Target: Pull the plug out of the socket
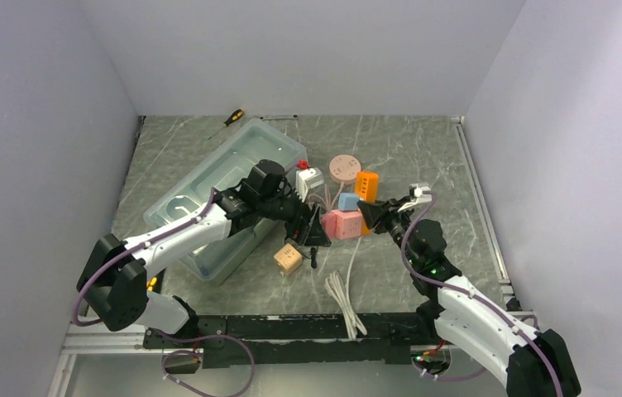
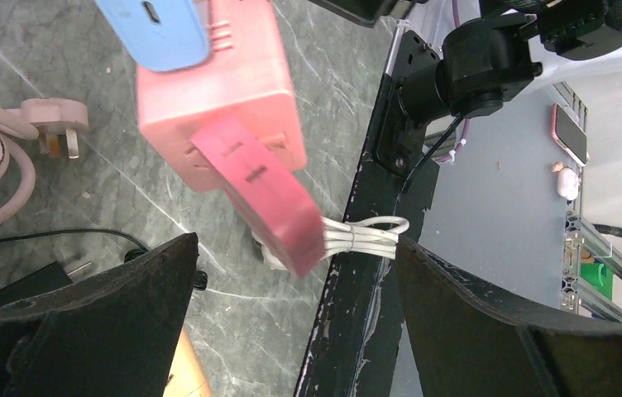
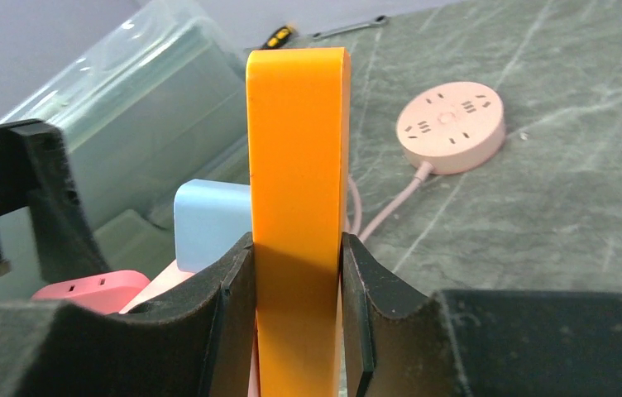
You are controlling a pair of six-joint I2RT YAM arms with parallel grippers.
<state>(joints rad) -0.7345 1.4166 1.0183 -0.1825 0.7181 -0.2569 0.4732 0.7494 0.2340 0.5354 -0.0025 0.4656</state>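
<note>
Right wrist view: your right gripper is clamped tight on the orange plug, while your left gripper gapes wide beside the pink socket.

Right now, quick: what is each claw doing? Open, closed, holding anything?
Left claw: open, holding nothing.
Right claw: closed on the orange plug.
</note>
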